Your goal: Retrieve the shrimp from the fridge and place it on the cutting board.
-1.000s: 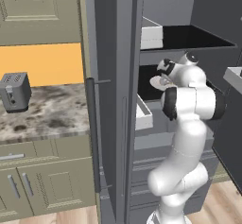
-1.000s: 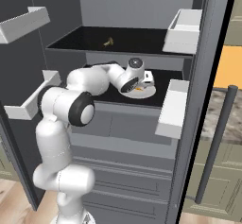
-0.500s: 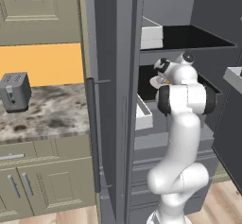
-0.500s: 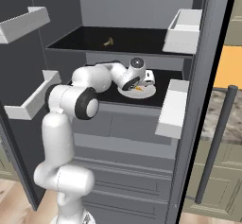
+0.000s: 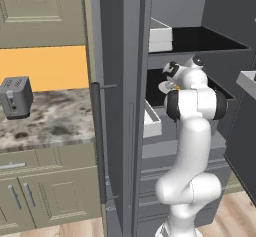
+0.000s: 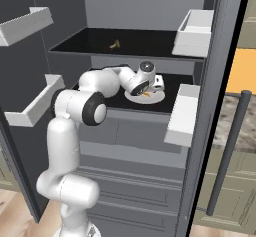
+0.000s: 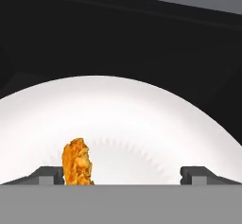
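Hand view: the shrimp (image 7: 77,162) is seen upright on the white plate (image 7: 142,119), its long axis standing along the view, just beside the left finger tip (image 7: 47,173) and well apart from the right one. The gripper (image 7: 126,176) is spread wide around it, so centring seems needed; the plate sits on the fridge (image 6: 150,41) shelf.

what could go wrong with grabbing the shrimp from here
1. In the hand view the shrimp sits right beside one fingertip, not centred in the open end effector. Closing may nudge it aside rather than pinch it.
2. It lies on a smooth white plate, so a low approach might scrape or shift the plate.
3. The arm reaches deep into the fridge; lifting out could clip the shelf above.
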Robot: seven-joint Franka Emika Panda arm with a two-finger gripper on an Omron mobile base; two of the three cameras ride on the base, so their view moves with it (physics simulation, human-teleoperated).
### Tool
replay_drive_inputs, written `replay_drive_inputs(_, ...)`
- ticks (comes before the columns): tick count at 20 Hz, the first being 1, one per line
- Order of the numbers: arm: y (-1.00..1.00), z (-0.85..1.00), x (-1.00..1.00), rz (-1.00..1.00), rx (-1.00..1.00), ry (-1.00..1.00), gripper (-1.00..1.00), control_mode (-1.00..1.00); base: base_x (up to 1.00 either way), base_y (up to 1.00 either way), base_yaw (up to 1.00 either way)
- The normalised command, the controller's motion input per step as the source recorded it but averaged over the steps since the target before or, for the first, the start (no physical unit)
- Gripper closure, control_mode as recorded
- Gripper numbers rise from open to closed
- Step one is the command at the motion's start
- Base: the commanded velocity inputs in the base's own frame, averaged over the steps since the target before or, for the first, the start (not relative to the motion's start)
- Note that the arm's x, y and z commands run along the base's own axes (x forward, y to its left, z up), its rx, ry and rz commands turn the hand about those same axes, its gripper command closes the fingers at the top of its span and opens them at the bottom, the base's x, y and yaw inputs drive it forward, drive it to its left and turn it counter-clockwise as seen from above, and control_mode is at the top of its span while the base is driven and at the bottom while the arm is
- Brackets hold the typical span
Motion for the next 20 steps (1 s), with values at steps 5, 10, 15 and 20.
replay_drive_inputs(5,0.11,-0.15,-0.01,0.00,0.02,0.00,1.00,-1.00,0.00,0.00,0.00)
replay_drive_inputs(10,0.00,0.00,0.00,0.00,0.00,0.00,1.00,-1.00,0.00,0.00,0.00)
replay_drive_inputs(15,0.00,0.00,-0.15,0.00,0.00,-0.32,1.00,-1.00,0.00,0.00,0.00)
replay_drive_inputs(20,0.00,0.00,-0.11,0.00,0.00,-0.14,1.00,-1.00,0.00,0.00,0.00)
